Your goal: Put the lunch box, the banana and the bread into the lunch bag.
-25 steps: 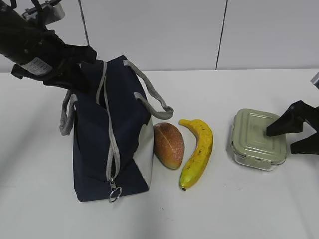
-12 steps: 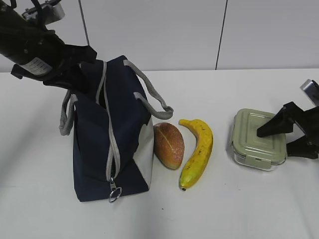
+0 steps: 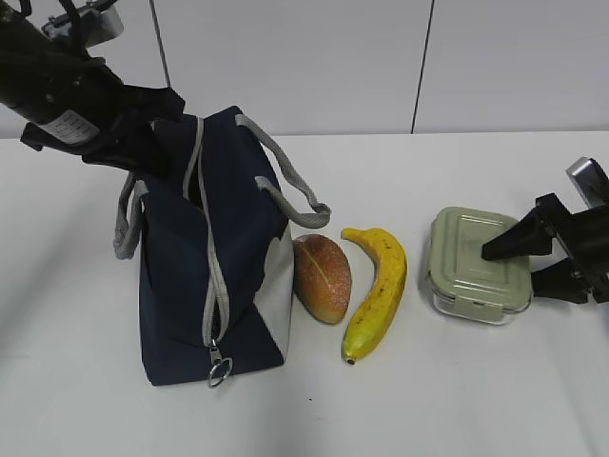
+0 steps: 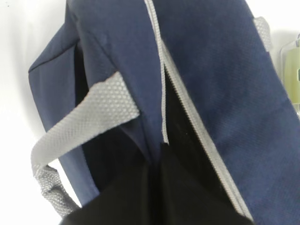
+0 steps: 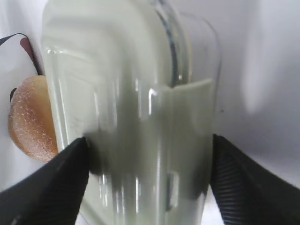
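Note:
The navy lunch bag (image 3: 181, 286) stands on the left with its zipper parted along the top. My left gripper (image 3: 169, 143) is shut on the rim at its far end; in the left wrist view the fingers (image 4: 159, 152) meet at the grey zipper strip of the lunch bag (image 4: 225, 70). Beside the bag lie the bread (image 3: 322, 278) and the banana (image 3: 378, 290). The green-lidded lunch box (image 3: 476, 262) sits on the table to the right. My right gripper (image 3: 509, 271) straddles its right end. Up close, the black fingers (image 5: 65, 183) press both sides of the lunch box (image 5: 131, 70).
The white table (image 3: 457, 400) runs to a pale wall behind. Grey webbing handles (image 3: 297, 190) droop off the bag toward the bread. A metal ring pull (image 3: 219, 369) hangs at the bag's near end. The bread (image 5: 29, 117) shows past the box in the right wrist view.
My right gripper moved left and narrowed around the lunch box, which slid a little left toward the banana. The left arm and the bag stayed still.

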`<action>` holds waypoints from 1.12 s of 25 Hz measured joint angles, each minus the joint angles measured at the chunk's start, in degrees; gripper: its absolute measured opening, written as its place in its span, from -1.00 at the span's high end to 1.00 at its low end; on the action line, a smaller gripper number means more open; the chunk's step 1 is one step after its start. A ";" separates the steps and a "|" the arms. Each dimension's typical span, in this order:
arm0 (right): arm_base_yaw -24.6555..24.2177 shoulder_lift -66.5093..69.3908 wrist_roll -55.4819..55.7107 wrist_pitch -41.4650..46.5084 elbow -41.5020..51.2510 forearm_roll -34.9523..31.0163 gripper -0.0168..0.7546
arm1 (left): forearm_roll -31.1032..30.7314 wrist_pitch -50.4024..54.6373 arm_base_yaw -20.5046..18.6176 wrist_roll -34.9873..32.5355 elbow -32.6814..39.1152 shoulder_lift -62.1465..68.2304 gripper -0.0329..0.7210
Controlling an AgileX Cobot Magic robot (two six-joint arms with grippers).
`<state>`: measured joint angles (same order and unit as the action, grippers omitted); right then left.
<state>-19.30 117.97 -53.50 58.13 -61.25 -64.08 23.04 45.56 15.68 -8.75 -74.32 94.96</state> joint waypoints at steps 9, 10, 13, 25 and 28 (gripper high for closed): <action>-0.11 0.20 -0.66 2.13 0.00 -1.96 -0.02 | 0.00 0.00 0.00 0.00 0.00 0.00 0.92; -0.11 0.34 -0.70 2.26 0.00 -2.65 -0.02 | 0.00 0.00 0.00 0.00 0.00 0.00 0.92; -0.11 0.59 -0.79 2.78 -0.13 -4.88 -0.02 | 0.00 0.00 0.00 0.00 0.00 0.00 0.92; 3.21 -3.62 -2.71 5.39 -5.08 -17.94 -0.02 | 3.96 0.06 0.00 -2.47 0.00 -0.27 0.92; 7.81 -7.08 -2.20 5.77 -5.41 -18.27 -0.02 | 7.75 0.06 0.00 -6.36 -0.01 -0.37 0.92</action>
<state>-11.50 110.89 -55.71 63.90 -66.67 -82.36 30.80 45.62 15.68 -15.12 -74.33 94.59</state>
